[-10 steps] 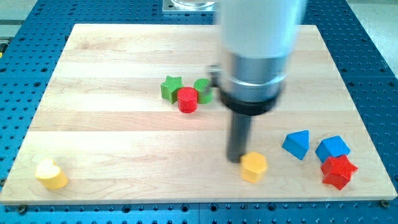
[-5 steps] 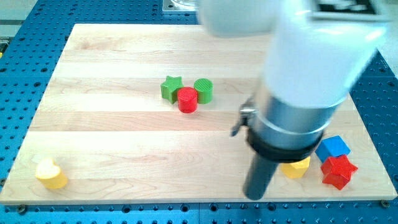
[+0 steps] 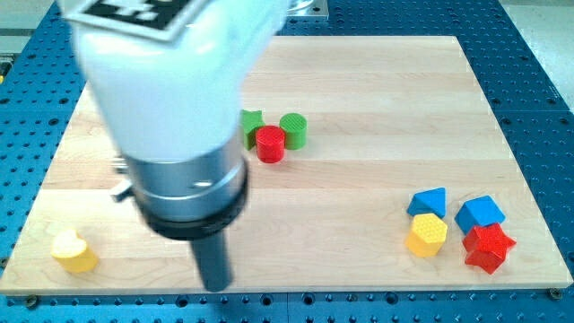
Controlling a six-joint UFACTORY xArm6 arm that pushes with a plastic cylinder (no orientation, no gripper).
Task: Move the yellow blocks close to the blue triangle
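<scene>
done: yellow hexagon [image 3: 427, 235] touches the blue triangle [image 3: 428, 203], just below it.
left: yellow heart [image 3: 73, 251] sits at the board's [image 3: 377, 81] bottom-left corner, well apart from the triangle.
my tip [image 3: 213, 287]: near the view's bottom edge, between the heart and the hexagon, nearer the heart, touching no block.
tool: bare rod, no gripper, grasps nothing.
next, my guess: get to the heart's left, push right.
containers: none in view.

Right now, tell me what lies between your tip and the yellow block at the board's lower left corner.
Nothing: in the camera view, only bare wood lies between my tip and the yellow heart-shaped block to its left.
</scene>
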